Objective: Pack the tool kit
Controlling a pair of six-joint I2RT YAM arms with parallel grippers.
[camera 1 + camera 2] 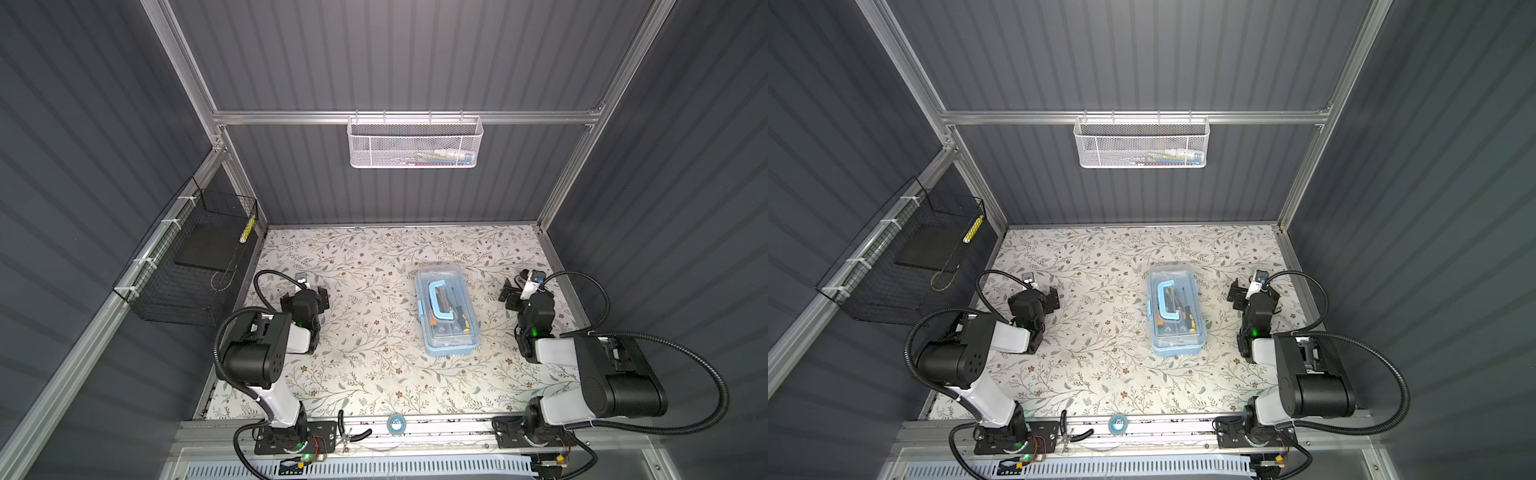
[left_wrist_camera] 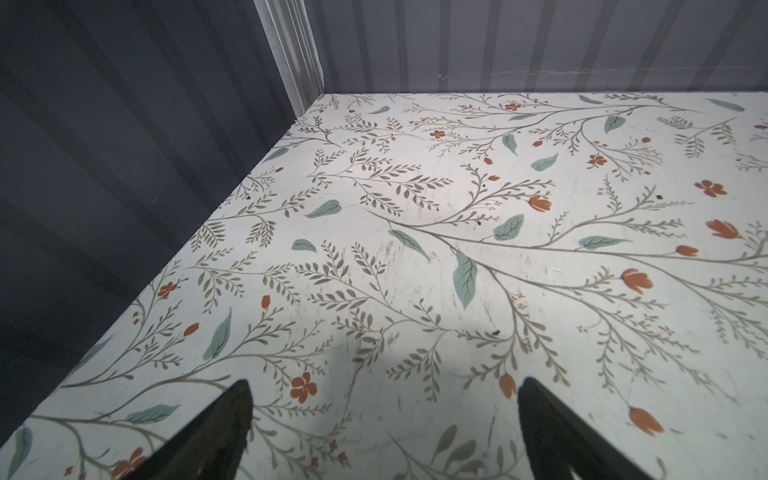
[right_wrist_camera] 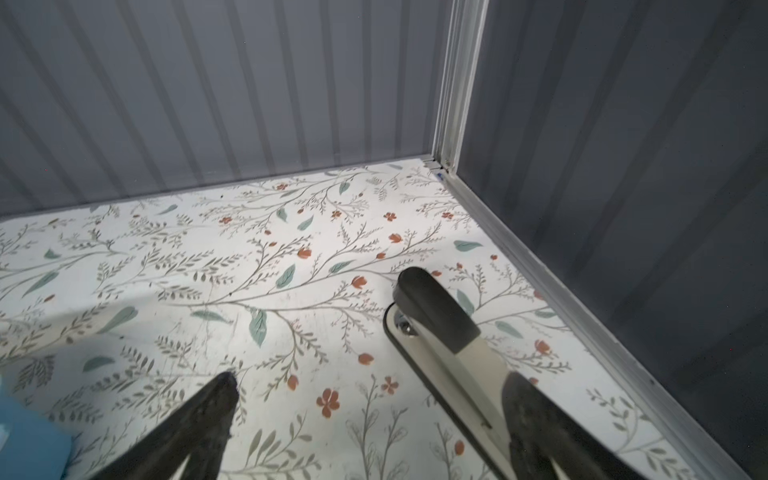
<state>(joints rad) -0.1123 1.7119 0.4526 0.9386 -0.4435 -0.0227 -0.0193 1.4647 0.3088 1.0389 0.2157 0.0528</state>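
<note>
- While the left arm hangs idle and the right one moves, the tool kit (image 1: 448, 309) sits mid-table, clear lid apparently shut, handle (image 1: 436, 303) folded flat on top.
- Looks light, rigid, slick plastic; I'd go for that handle or pinch the long sides.
- Left gripper (image 1: 321, 296): jaws spread, empty, well left of it.
- Right gripper (image 1: 512, 293): jaws spread too, empty, near its right side.

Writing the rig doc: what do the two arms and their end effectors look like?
Left arm and right arm match: black motor housings, white links, a green light near the wrist, black corrugated cable looping alongside. Left end effector and right end effector: two dark tapered fingers each.
</note>
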